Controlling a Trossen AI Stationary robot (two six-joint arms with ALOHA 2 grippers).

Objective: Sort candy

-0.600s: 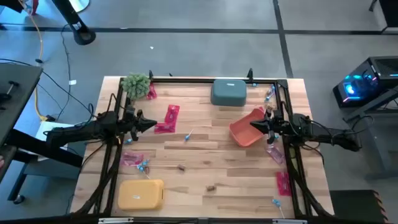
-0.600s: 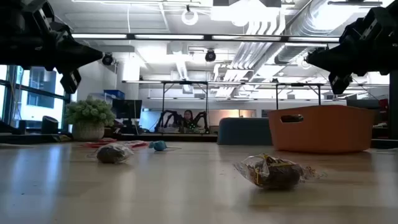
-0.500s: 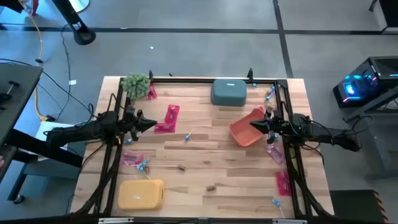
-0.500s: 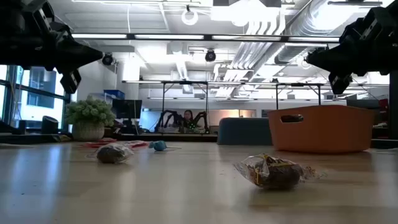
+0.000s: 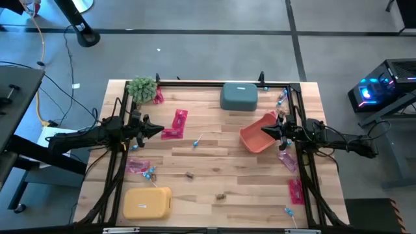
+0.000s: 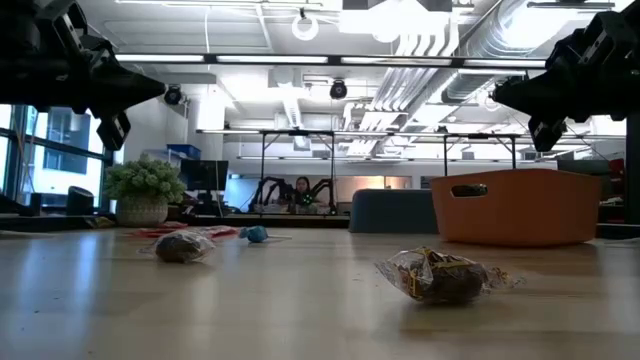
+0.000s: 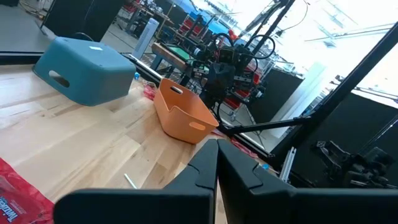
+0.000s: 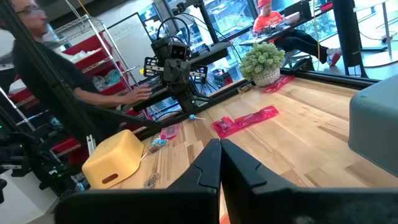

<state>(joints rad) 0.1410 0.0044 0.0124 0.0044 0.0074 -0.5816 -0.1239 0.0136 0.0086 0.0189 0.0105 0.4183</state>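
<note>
Candy lies scattered on the wooden table. Pink-red packets [image 5: 180, 119] [image 5: 171, 134] lie near my left gripper, others [image 5: 138, 166] [image 5: 296, 190] nearer the side rails. Blue-headed lollipops [image 5: 197, 141] [image 5: 151, 173] and brown pieces [image 5: 189, 175] [image 5: 221, 195] lie toward the middle and near side. My left gripper [image 5: 159, 130] [image 7: 217, 142] is shut and hovers above the table at its left side. My right gripper [image 5: 263, 130] [image 8: 220, 142] is shut and hovers over the orange bin [image 5: 259, 133], above its rim in the low view [image 6: 497, 95].
A grey-blue bin [image 5: 238, 96] stands at the far edge and a yellow bin [image 5: 147, 203] at the near left. A fuzzy green plant [image 5: 143, 88] sits at the far left corner. Black rails [image 5: 120, 162] run along both sides. People show beyond the table [image 8: 25, 37].
</note>
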